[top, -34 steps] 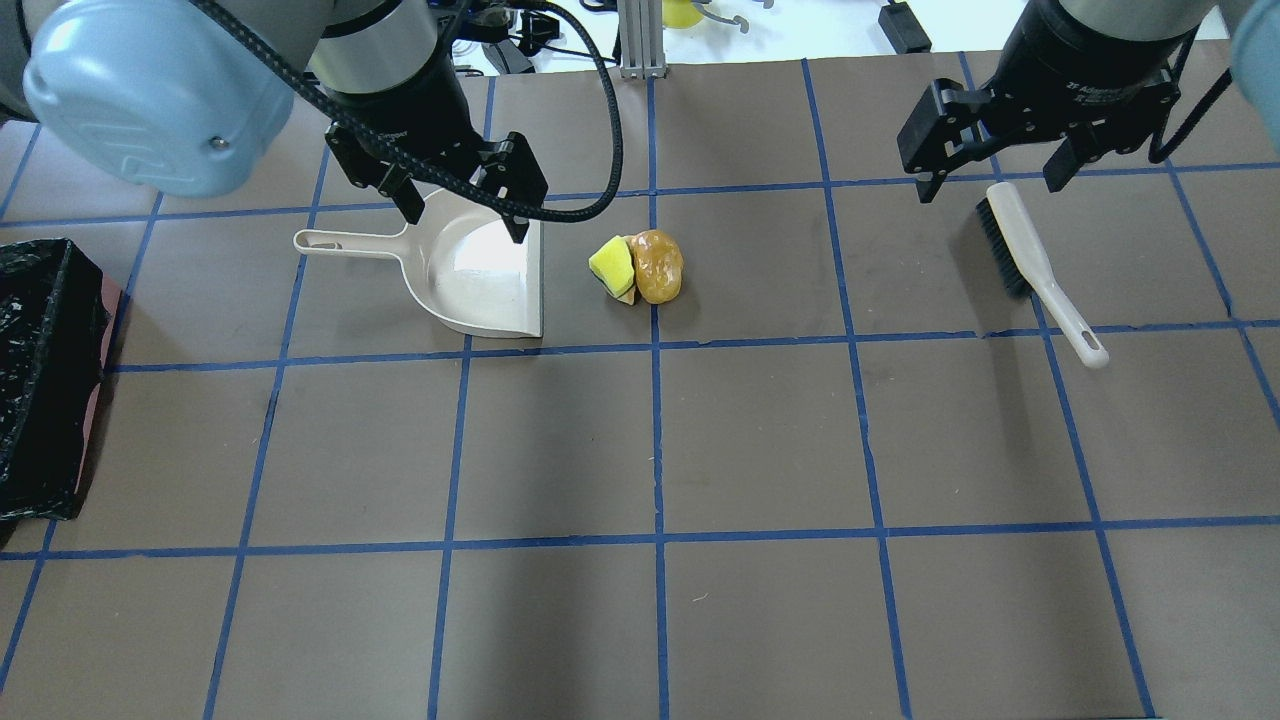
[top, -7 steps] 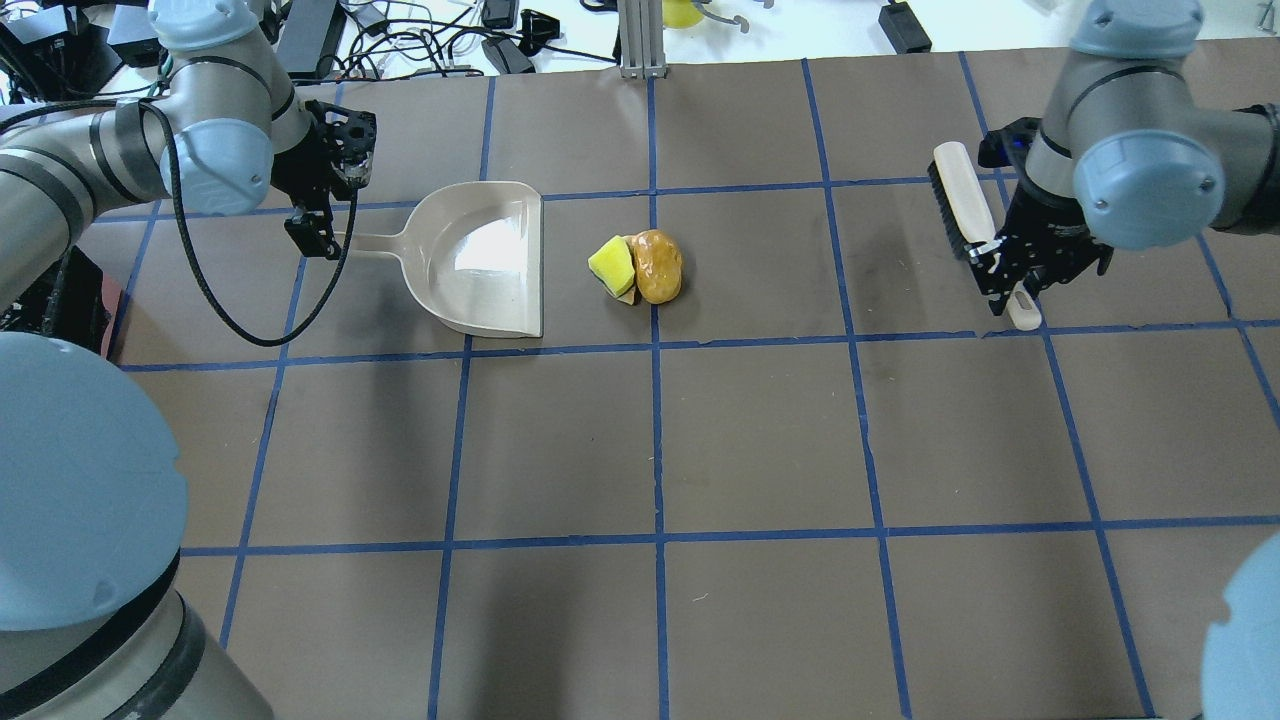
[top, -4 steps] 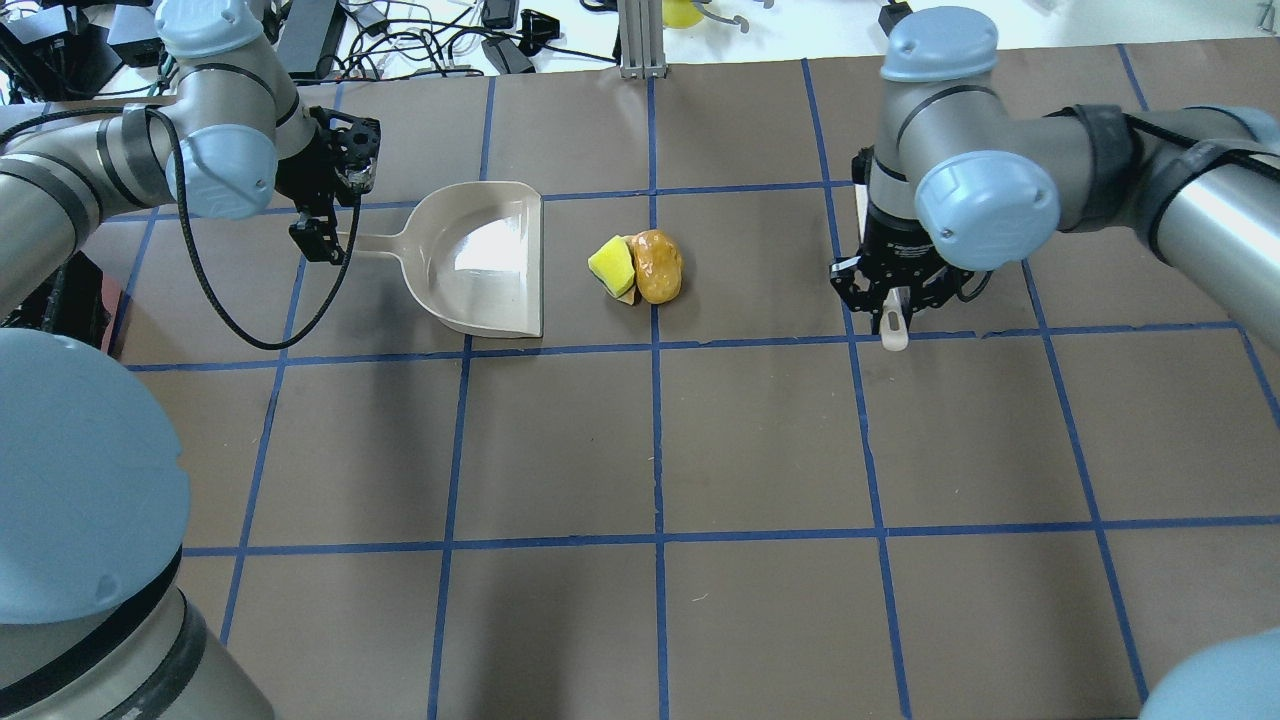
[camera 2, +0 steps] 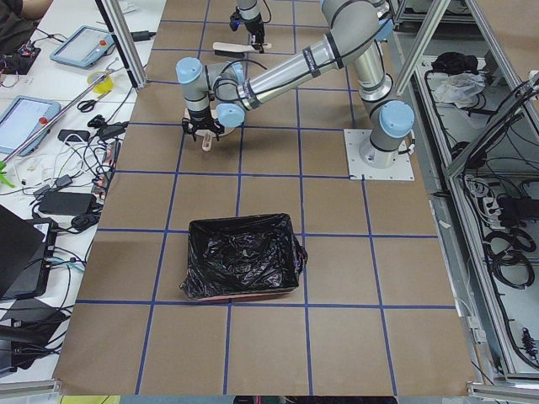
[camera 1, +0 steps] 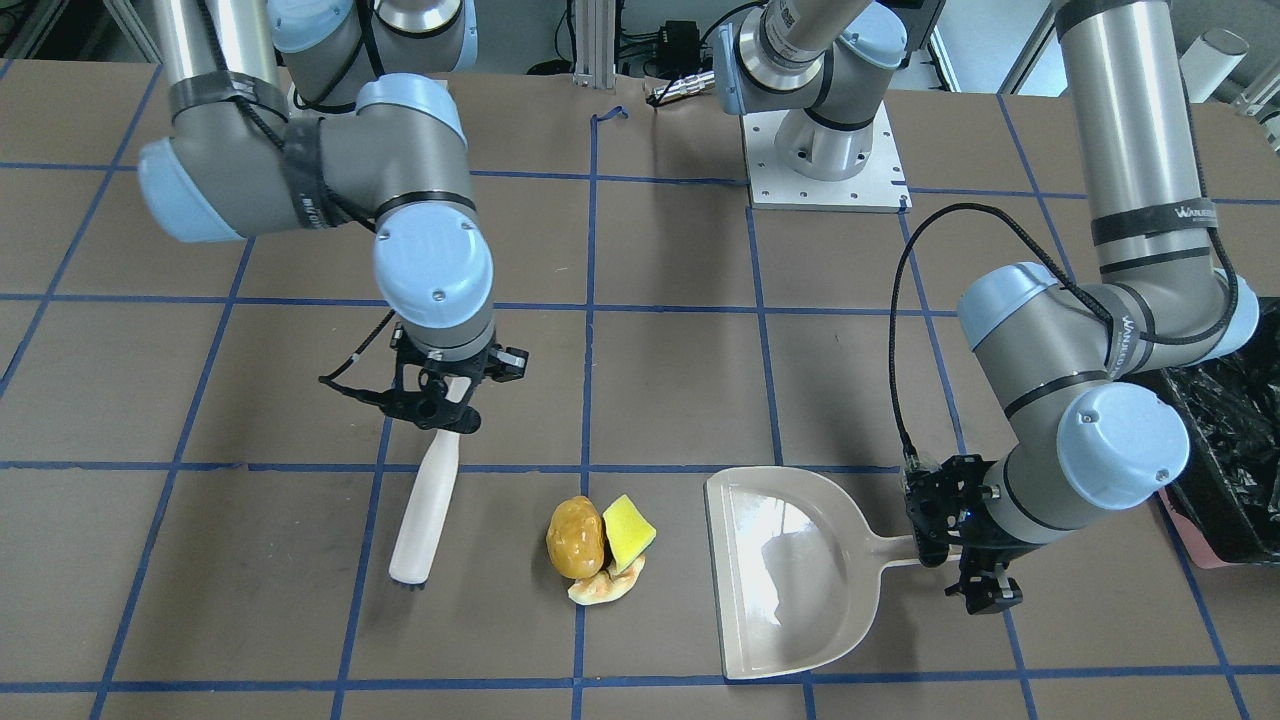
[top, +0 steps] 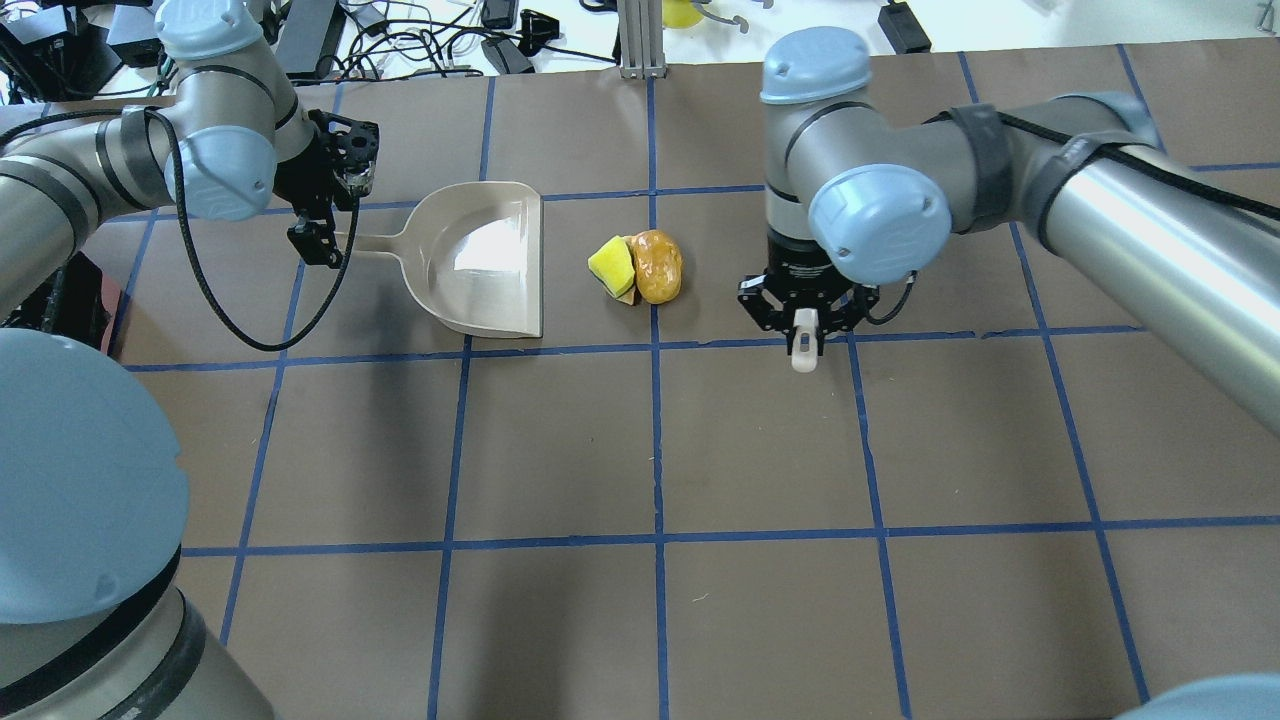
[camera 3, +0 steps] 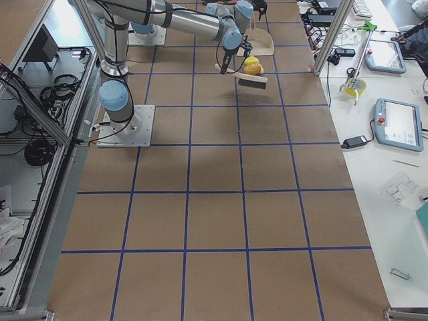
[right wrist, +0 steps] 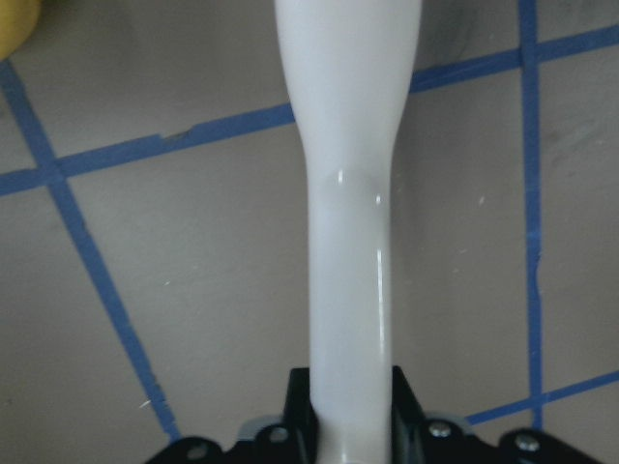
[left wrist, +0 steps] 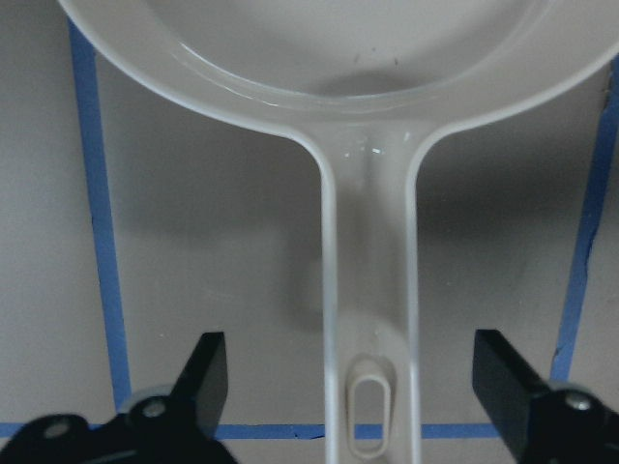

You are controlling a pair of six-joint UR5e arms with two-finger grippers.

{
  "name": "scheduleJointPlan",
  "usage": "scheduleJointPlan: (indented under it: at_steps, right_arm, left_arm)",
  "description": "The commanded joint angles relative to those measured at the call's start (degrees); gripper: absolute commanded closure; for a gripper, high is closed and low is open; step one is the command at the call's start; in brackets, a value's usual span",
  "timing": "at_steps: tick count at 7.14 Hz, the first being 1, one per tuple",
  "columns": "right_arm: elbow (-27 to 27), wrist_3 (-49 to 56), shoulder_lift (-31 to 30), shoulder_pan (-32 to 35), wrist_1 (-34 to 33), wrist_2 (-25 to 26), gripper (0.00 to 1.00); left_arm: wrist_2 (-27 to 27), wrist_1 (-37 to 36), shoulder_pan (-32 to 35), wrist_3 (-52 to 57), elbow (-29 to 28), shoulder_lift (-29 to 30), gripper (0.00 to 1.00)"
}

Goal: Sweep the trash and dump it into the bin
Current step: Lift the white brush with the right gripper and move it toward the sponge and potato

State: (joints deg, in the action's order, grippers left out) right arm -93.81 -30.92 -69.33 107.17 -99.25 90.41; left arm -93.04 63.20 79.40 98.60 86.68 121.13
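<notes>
Near the table's middle, going by the overhead view, I have the trash (top: 640,268) in one tight cluster, not yet swept. At its 9 o'clock the dustpan (top: 490,262) lies flat, open edge facing the trash and just apart from it. At its 3 o'clock the brush (camera 1: 428,510) hangs near but not touching, bristles down; I cannot tell whether they reach the table. My right gripper (right wrist: 350,416) is clamped tight on the brush handle. My left gripper (left wrist: 355,372) stands wide apart astride the dustpan handle, fingers (left wrist: 205,372) clear of it on both sides, holding nothing. The bin (camera 2: 286,252) sits well out past 9 o'clock, beyond the handle's end. I judge the sweep is about to start. Next I'd close the left gripper on the handle to steady the dustpan, then draw the brush from 3 toward 9, kept low.
</notes>
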Motion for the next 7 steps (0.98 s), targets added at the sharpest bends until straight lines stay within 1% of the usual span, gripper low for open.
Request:
scheduleJointPlan:
  at_steps: [1, 2, 4, 5, 6, 7]
  right_arm:
    - [0.6, -4.8, 1.8, 4.0, -0.3, -4.1, 1.00]
    - [1.3, -5.7, 2.8, 4.1, -0.2, -4.0, 1.00]
    - [1.8, -9.7, 3.2, 4.4, -0.7, -5.0, 1.00]
    - [2.0, -11.5, 3.3, 4.9, -1.7, -5.2, 1.00]
    - [3.4, -11.4, 4.1, 5.0, -1.7, -5.4, 1.00]
    - [4.8, -10.5, 5.5, 5.2, -1.4, -5.4, 1.00]
  left_arm:
    - [0.0, -0.6, -0.1, -0.2, 0.7, 0.2, 0.37]
    - [-0.2, -0.6, 0.0, -0.3, 0.6, 0.0, 0.41]
    - [0.1, -0.6, 0.0, -0.7, 0.7, 0.0, 0.62]
    - [0.2, -0.6, 0.0, -0.3, 0.6, 0.0, 0.85]
    - [0.1, -0.6, 0.0, -0.3, 0.6, 0.0, 0.91]
    - [-0.2, -0.5, 0.1, -0.4, 0.6, -0.1, 0.96]
